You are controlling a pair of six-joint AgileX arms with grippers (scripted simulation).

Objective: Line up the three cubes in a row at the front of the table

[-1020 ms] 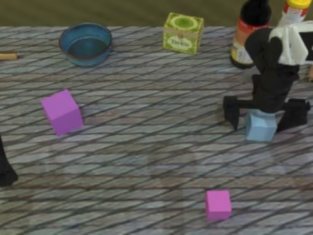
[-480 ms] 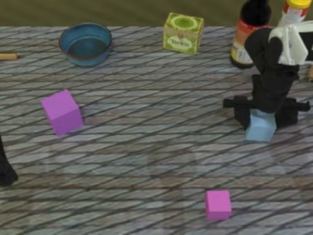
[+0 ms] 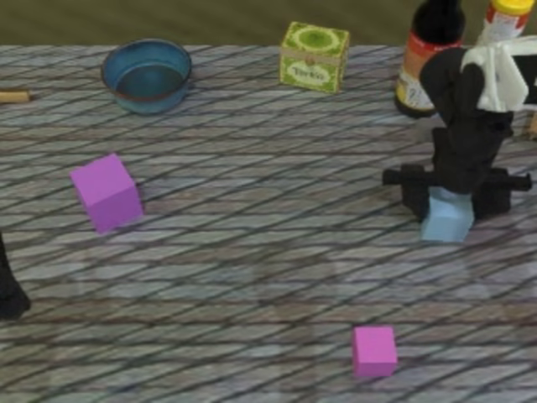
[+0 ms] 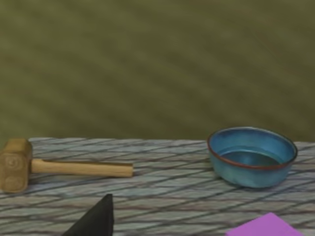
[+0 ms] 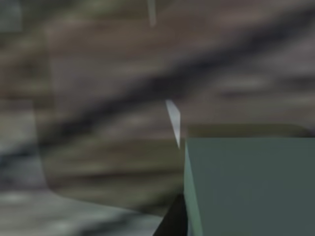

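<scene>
While the right gripper was closed on the light blue cube at the far right of the table, no row was yet formed. The purple cube was seen at the left, the pink cube alone near the front. The left gripper was parked at the left edge; its fingers could not be judged.

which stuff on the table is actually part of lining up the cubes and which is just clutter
Part of the job: light blue cube in the right gripper, large purple cube, small pink cube.

Clutter: blue bowl, green tea box, wooden mallet, dark bottle, yellow-capped bottle.
</scene>
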